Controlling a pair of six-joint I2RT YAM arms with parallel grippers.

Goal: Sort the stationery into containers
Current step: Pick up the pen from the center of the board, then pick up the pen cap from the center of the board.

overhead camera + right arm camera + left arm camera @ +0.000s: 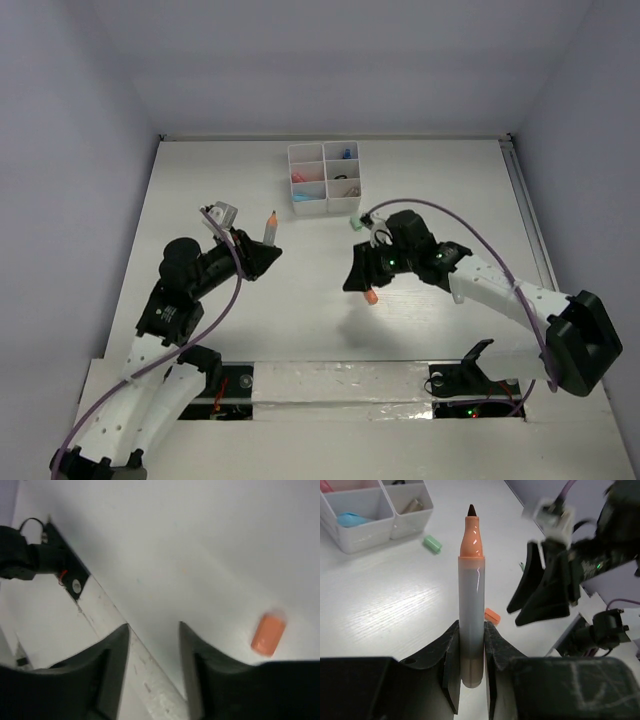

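My left gripper is shut on an uncapped marker with a grey barrel, an orange neck and a dark tip, held tip-up above the table. An orange cap lies loose on the table. Just beside the cap hangs my right gripper, open with nothing between its fingers. The white six-compartment organiser stands at the back, holding pink, light-blue, blue and black items. A small green bit lies near its front right corner.
The two arms' bases and a taped white strip run along the near table edge. A metal rail borders the table's right side. The right arm's purple cable loops above the table.
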